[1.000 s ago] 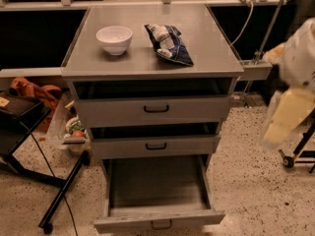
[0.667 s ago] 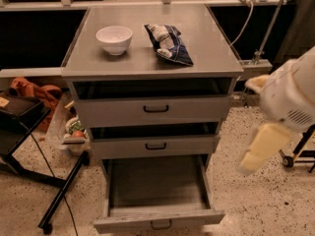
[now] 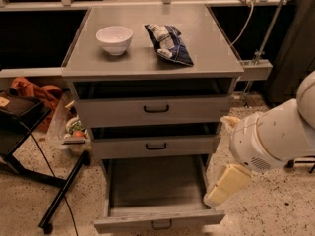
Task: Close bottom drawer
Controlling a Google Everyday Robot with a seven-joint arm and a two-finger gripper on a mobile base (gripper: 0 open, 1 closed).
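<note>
The bottom drawer of the grey cabinet is pulled far out. Its grey box interior shows nothing inside, and its small dark handle is at the lower edge of the view. My gripper hangs at the end of the white arm, low on the right. It sits just beside the open drawer's right side wall, near its front corner. It holds nothing that I can see.
The middle drawer and top drawer sit partly open. A white bowl and a dark snack bag lie on the cabinet top. A black stand and an orange bag are on the left.
My arm has swung down and to the left, bringing the gripper from the right edge of the view to the open bottom drawer's right side. The drawer has not moved.
</note>
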